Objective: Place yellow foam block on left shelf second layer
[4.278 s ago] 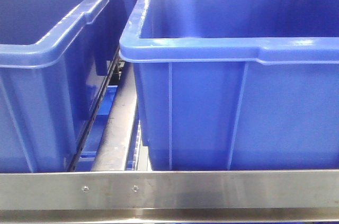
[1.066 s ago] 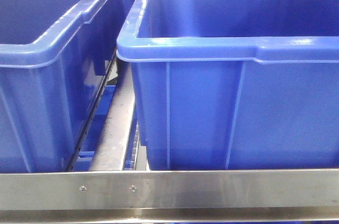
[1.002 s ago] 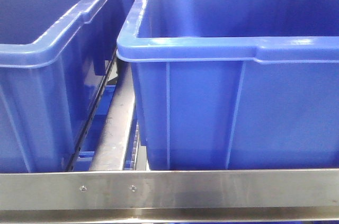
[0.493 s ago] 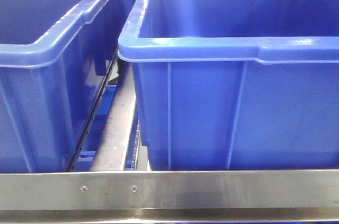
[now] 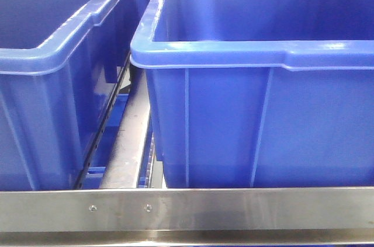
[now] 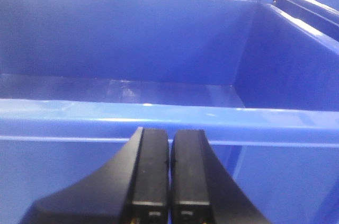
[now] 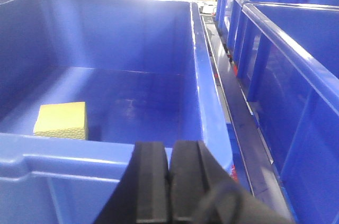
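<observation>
The yellow foam block (image 7: 61, 121) lies on the floor of a blue bin (image 7: 198, 75), near its front left, in the right wrist view. My right gripper (image 7: 169, 152) is shut and empty, just outside that bin's near rim, to the right of the block. My left gripper (image 6: 169, 139) is shut and empty, in front of the near rim of another blue bin (image 6: 159, 118) whose visible floor is bare. Neither the block nor a gripper shows in the front view.
In the front view two blue bins (image 5: 52, 54) (image 5: 257, 54) stand side by side behind a steel rail (image 5: 234, 206), with a metal divider (image 5: 125, 142) between them. More blue bins (image 7: 296, 60) and a metal rail (image 7: 238, 107) lie right of the block's bin.
The front view has shifted only slightly against the bins. Nothing else has visibly changed.
</observation>
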`<act>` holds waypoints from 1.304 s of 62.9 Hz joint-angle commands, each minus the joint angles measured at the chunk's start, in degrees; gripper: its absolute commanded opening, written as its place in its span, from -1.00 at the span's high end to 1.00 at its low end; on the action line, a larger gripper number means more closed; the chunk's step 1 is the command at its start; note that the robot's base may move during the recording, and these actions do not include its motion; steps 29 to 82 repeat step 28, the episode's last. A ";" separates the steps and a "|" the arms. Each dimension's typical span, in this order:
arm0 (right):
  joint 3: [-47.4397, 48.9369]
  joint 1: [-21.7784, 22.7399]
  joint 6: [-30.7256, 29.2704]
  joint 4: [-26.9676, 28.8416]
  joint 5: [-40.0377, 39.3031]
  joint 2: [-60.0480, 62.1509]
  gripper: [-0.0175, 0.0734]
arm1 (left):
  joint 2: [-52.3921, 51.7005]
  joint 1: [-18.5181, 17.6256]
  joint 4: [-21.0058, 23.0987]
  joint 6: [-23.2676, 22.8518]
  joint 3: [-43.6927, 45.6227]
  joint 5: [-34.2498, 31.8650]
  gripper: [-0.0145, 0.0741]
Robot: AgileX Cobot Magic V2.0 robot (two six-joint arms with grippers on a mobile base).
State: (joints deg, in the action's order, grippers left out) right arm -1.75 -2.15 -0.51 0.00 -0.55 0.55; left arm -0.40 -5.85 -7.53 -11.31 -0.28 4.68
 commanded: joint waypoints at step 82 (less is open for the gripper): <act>1.27 0.33 -0.27 0.00 -5.63 1.08 0.54 | -0.76 -0.15 0.42 -0.22 -1.58 -5.02 0.36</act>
